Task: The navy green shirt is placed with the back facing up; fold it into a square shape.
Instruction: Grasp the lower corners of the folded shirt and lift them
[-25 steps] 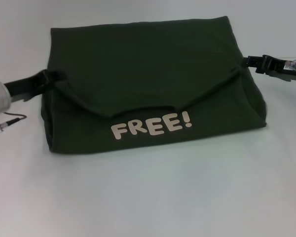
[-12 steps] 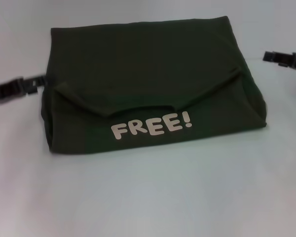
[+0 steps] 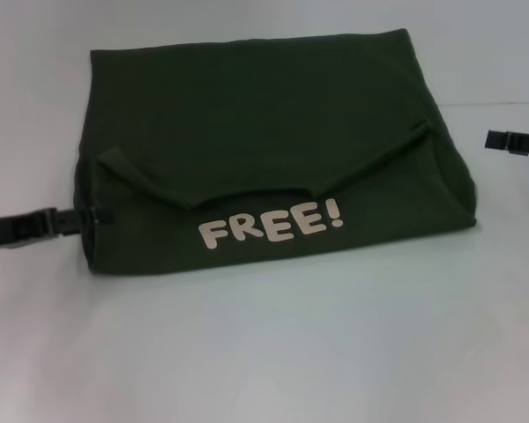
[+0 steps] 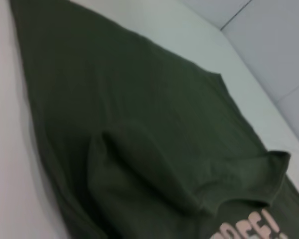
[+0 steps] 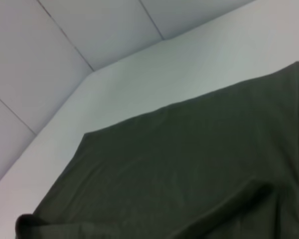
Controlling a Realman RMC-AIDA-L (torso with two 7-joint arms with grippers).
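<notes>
Head view: the navy green shirt [image 3: 264, 150], soft matte cotton folded into a rough rectangle, lies mid-table [image 3: 264, 352], pale "FREE!" lettering [image 3: 271, 222] showing; my left gripper [image 3: 79, 218] hovers over its edge, my right gripper [image 3: 502, 141] is clear; grip states unreadable. Wrist views: creased fabric, white panelled walls [image 5: 65, 50]

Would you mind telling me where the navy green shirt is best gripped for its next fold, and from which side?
Probably by the near corners of the navy green shirt, one from each side. It lies as a wide folded rectangle with the lettering strip nearest the robot. The left gripper hovers over the near left edge; the right gripper is clear of the right edge. Low sideways approaches should slip under the stacked layers.
</notes>
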